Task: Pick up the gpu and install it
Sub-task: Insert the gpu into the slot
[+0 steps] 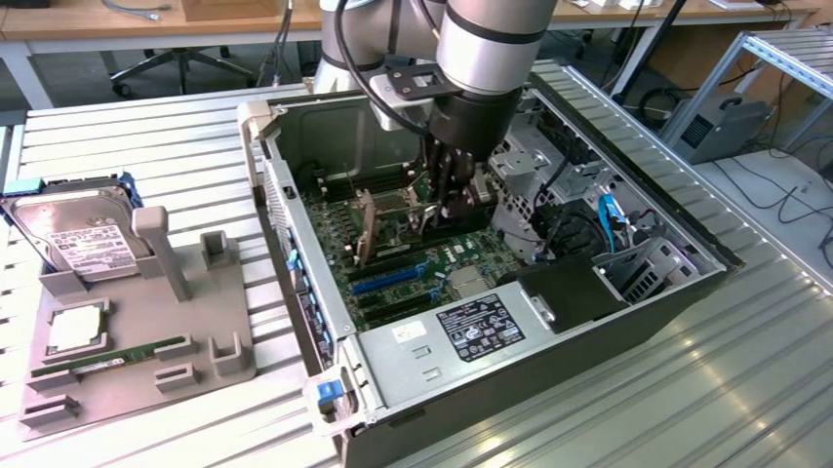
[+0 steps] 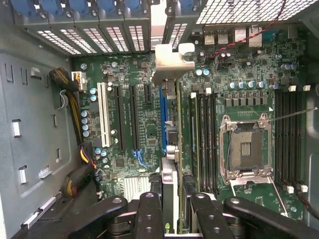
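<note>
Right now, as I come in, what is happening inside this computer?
A robot arm reaches down into the open computer case. Its tool is closed on the graphics card, which stands upright at the slots of the main board. Whether the card is seated cannot be told. A hard drive sits outside on a grey stand.

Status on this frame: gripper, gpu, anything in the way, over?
Gripper shut on gpu, inside computer case. It stands on edge, in line with blue slot; seating unclear. Cables lie apart from it.
</note>
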